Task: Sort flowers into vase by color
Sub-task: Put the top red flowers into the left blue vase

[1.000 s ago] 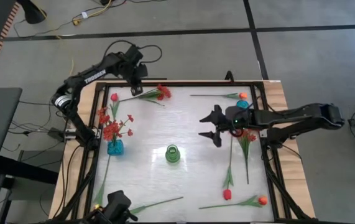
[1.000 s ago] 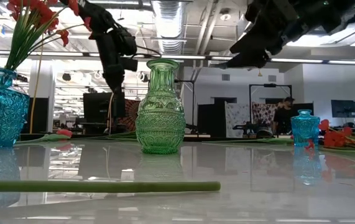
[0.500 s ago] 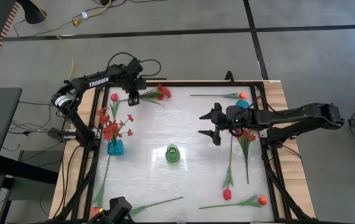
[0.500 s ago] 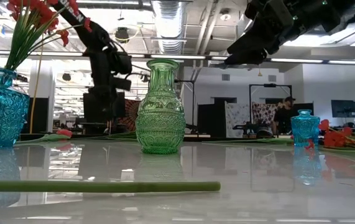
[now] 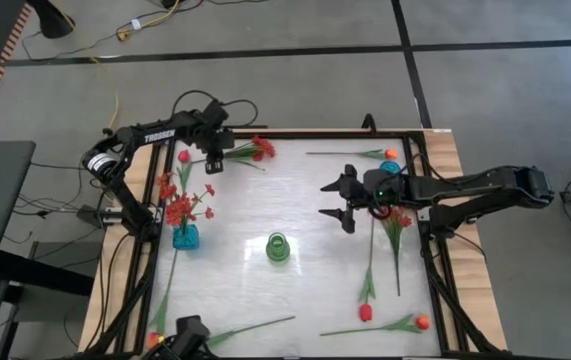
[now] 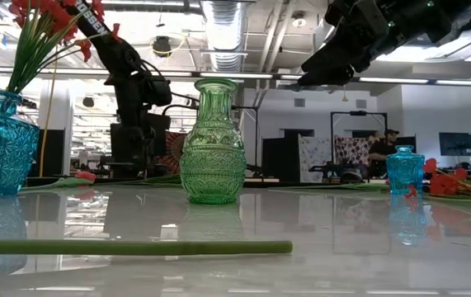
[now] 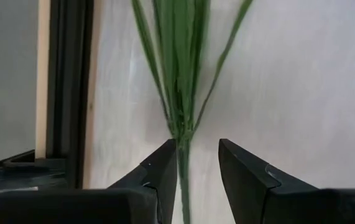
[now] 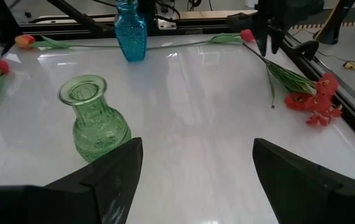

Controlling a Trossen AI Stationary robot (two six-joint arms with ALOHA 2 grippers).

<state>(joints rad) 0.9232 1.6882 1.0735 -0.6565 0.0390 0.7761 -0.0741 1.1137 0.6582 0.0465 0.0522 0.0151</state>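
Green stem [image 7: 183, 180] of a bushy red spray [image 5: 255, 150] runs between the left end effector [image 7: 196, 171] fingers, which straddle it without clamping, at the bench's [image 5: 295, 290] far left edge. The spray lies flat, its many red blooms bunched above thin leaves. The right end effector [image 5: 343, 203] hovers open beyond the green vase [image 5: 278, 247].
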